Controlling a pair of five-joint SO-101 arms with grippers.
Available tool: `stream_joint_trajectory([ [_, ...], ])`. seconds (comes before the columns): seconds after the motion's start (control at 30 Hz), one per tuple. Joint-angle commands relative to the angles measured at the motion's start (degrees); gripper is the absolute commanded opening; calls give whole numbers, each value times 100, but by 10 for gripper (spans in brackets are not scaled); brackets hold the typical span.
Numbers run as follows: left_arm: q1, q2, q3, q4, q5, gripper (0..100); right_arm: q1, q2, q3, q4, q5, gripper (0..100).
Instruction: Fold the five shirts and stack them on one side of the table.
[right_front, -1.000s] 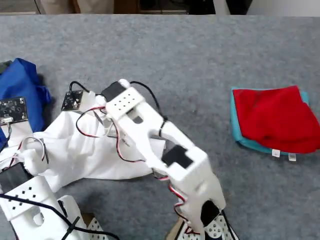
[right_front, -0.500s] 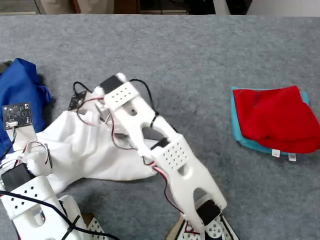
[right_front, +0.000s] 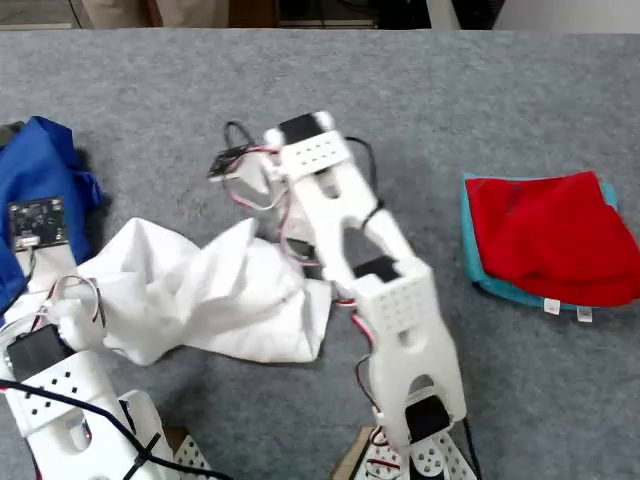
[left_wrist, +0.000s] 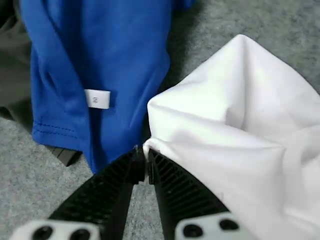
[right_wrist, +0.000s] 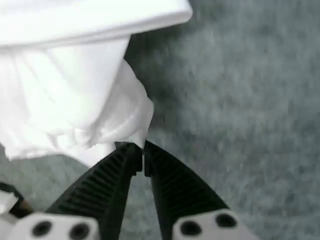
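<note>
Left end effector (left_wrist: 146, 164): pinched shut on a corner of the white shirt (left_wrist: 240, 125).
Right end effector (right_wrist: 142, 151): clamped on another edge, probably to spread it flat for folding.

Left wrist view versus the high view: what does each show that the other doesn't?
Left wrist view: the left gripper shut on the white shirt at its edge, and a small white label on the blue shirt. High view: a folded red shirt on a teal shirt, and the right arm end to end. Shared: the white shirt, the blue shirt, the grey table.
</note>
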Motion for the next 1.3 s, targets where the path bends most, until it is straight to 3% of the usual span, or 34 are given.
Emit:
stream_joint_trajectory([
  [0.0, 492, -48, 62, -105, 53, 18, 725, -1015, 743, 105, 334, 4],
  [0.27, 2004, -66, 870, -273, 281, 18, 1420, -2545, 2862, -132, 1319, 7],
  [0.53, 1890, -22, 1697, -1565, 431, 18, 1437, -4295, 3679, -343, 1662, 171],
  [0.83, 1881, -31, 2092, -1996, 563, 18, 927, -3758, 2888, -870, 1002, 168],
  [1.03, 1873, -31, 2110, -1978, 668, 18, 646, -2976, 2888, -985, 3235, 168],
  [1.27, 1873, -75, 2189, -2013, 668, 18, 655, -2633, 2914, -1284, 4334, 167],
])
